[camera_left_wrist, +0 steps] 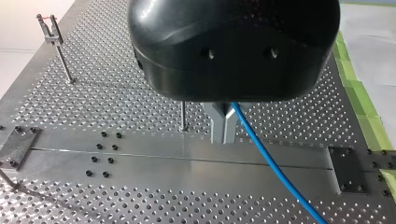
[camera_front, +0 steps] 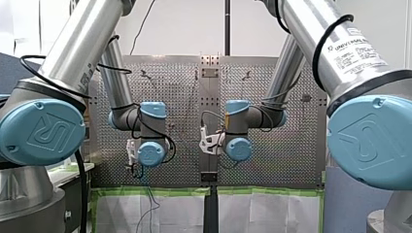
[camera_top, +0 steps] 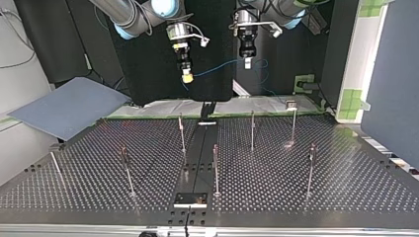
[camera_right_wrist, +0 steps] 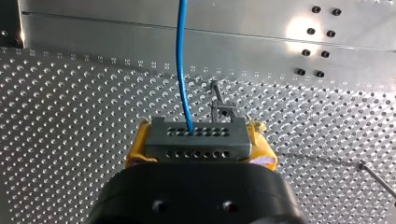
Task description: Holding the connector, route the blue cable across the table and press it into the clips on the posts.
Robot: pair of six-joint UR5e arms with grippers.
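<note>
My right gripper (camera_right_wrist: 198, 145) is shut on a grey connector (camera_right_wrist: 196, 133) with rows of holes, gripped between yellow pads (camera_right_wrist: 134, 150). The blue cable (camera_right_wrist: 180, 60) leaves the connector and runs ahead over the perforated table. My left gripper (camera_left_wrist: 223, 133) has its metal fingers shut on the blue cable (camera_left_wrist: 273, 165), which trails away past them. In the top view both grippers hang high above the table's far edge, my right gripper (camera_top: 187, 75) left of my left gripper (camera_top: 247, 62), with the cable (camera_top: 220, 66) slung between them. Several thin posts, such as one (camera_top: 181, 133), stand below.
Thin clip posts (camera_top: 252, 129) (camera_top: 215, 169) (camera_top: 310, 168) stand across the perforated table (camera_top: 346, 187). A black plate (camera_top: 190, 199) sits on the middle rail near the front edge. A grey board (camera_top: 69, 106) leans at the top view's left. One clip post (camera_left_wrist: 52, 35) stands off beside my left gripper.
</note>
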